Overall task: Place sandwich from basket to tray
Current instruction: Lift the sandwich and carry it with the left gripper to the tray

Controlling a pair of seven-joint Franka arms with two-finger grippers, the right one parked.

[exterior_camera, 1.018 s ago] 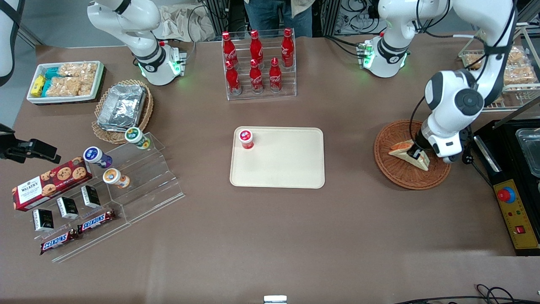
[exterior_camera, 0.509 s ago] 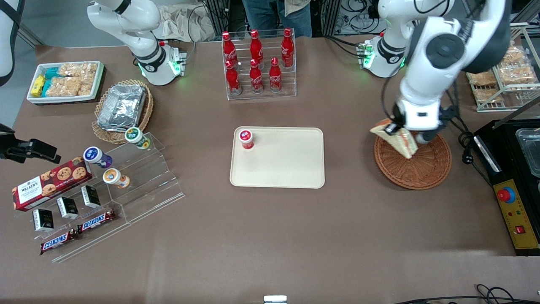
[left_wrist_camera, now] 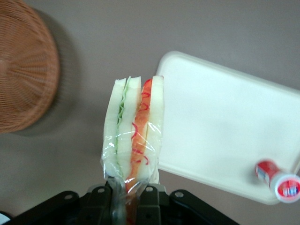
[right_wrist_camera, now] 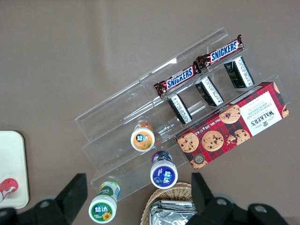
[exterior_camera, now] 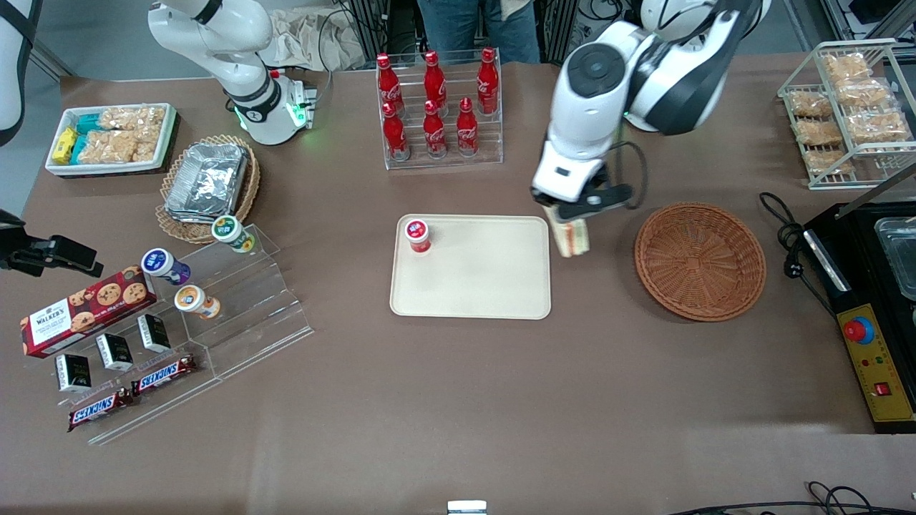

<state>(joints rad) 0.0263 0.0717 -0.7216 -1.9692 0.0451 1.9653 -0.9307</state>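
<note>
My gripper (exterior_camera: 569,227) (left_wrist_camera: 130,192) is shut on the sandwich (exterior_camera: 572,238) (left_wrist_camera: 134,127), a plastic-wrapped wedge of white bread with green and orange-red filling. It hangs in the air between the reddish-brown wicker basket (exterior_camera: 700,260) (left_wrist_camera: 23,65) and the cream tray (exterior_camera: 486,275) (left_wrist_camera: 225,126), high above the table, beside the tray's edge nearest the basket. The basket holds nothing.
A small red-capped bottle (exterior_camera: 417,235) (left_wrist_camera: 279,180) stands on the tray's corner toward the parked arm. A rack of red cola bottles (exterior_camera: 438,107) stands farther from the front camera than the tray. A black appliance (exterior_camera: 876,300) sits beside the basket, at the working arm's end.
The gripper lifted the sandwich out of the basket and carried it toward the tray; the basket is left with nothing in it.
</note>
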